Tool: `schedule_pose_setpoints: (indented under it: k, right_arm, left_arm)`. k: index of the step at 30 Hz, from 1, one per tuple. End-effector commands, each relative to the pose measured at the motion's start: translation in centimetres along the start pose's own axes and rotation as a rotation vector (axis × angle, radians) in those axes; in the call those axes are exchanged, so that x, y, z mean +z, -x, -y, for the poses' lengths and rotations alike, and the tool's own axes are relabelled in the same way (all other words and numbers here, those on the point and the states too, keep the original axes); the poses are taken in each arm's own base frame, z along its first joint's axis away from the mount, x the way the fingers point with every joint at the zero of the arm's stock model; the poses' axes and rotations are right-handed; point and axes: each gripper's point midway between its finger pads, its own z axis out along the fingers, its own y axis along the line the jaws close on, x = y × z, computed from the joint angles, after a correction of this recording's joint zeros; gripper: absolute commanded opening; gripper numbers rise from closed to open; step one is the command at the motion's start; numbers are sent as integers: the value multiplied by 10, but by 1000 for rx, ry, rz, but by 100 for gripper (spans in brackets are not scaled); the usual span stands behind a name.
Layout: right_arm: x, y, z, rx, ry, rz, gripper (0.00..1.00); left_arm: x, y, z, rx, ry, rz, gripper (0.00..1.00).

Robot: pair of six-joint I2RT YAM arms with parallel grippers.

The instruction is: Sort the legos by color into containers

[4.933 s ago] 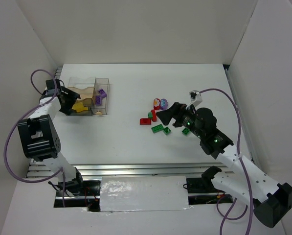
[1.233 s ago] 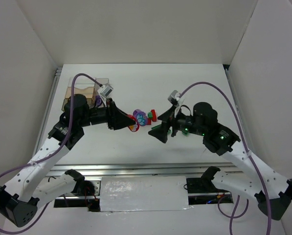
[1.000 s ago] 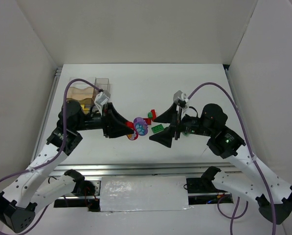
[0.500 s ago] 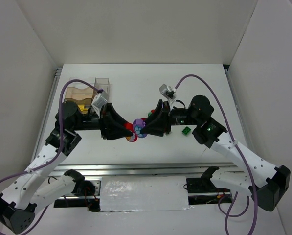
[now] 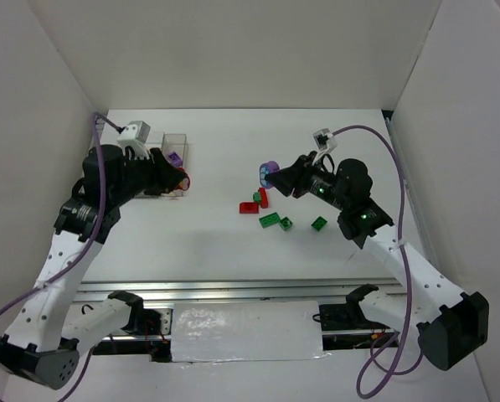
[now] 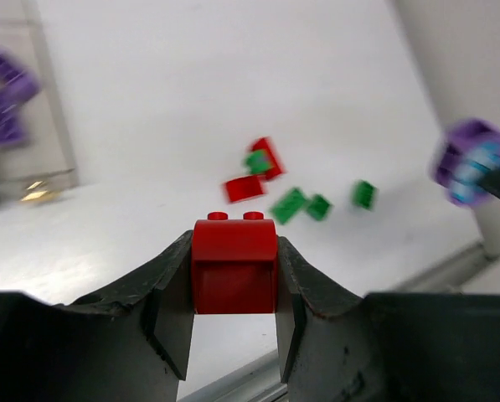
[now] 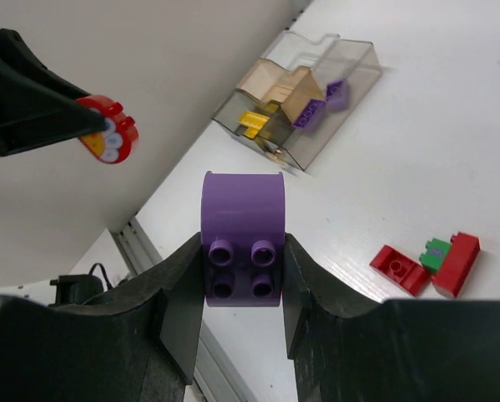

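**Left gripper** (image 6: pixel 233 280): jaws closed part-way onto one red rounded brick (image 6: pixel 234 261), clamped by its two flat sides with the studs facing away from the wrist. In the top view this gripper sits at the right-hand side of the container (image 5: pixel 176 138). Whether it is over the box or just beside it cannot be told.

**Right gripper** (image 7: pixel 242 251): jaws closed onto one purple rounded brick (image 7: pixel 242 209), four studs facing the wrist camera. It is raised clear of the desk (image 5: pixel 333 142), near the far side of the loose pile and well apart from the container.

**Loose on the desk, six pieces:**
- Two red bricks (image 5: pixel 249 207). The second stands just beside the first, with a green piece touching it.
- Four green bricks (image 5: pixel 269 220). One is against the red pair, two lie close together and one lies off to the right.

**Container:** one clear divided box at the left of the desk.
- Two purple bricks (image 7: pixel 336 95) can be counted in one part of it.
- Yellow pieces (image 7: pixel 258 124) lie in another part, and their number cannot be made out through the walls.
- No red or green piece can be seen in the box
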Motion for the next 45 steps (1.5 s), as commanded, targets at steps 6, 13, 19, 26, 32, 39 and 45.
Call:
schedule_pose_setpoints:
  k: [6,13,19,26,32,39,45]
  right_arm:
    - [-11,-2,4,63,-61,44,0]
    - [-33,-8,-25,89,12,41,0]
    - [-44,-5,-35,58,14,7,0]
    - [-46,-8,-36,17,10,-25,0]
    - [-38,-10,-33,10,12,-43,0]
    - [-9,-24,-27,59,30,-118,0]
    - [34,-39,-30,50,-11,-178,0]
  left_arm:
    - [6,47,-122,-248,589,142,0]
    - [71,74,-227,-470,750,237,0]
    - [116,83,-297,-482,859,233,3]
    - [135,58,-343,-525,950,177,11]
    - [134,34,-359,-581,986,164,28]
    - [131,18,-368,-621,1015,152,99]
    - [106,50,-354,-653,997,211,99]
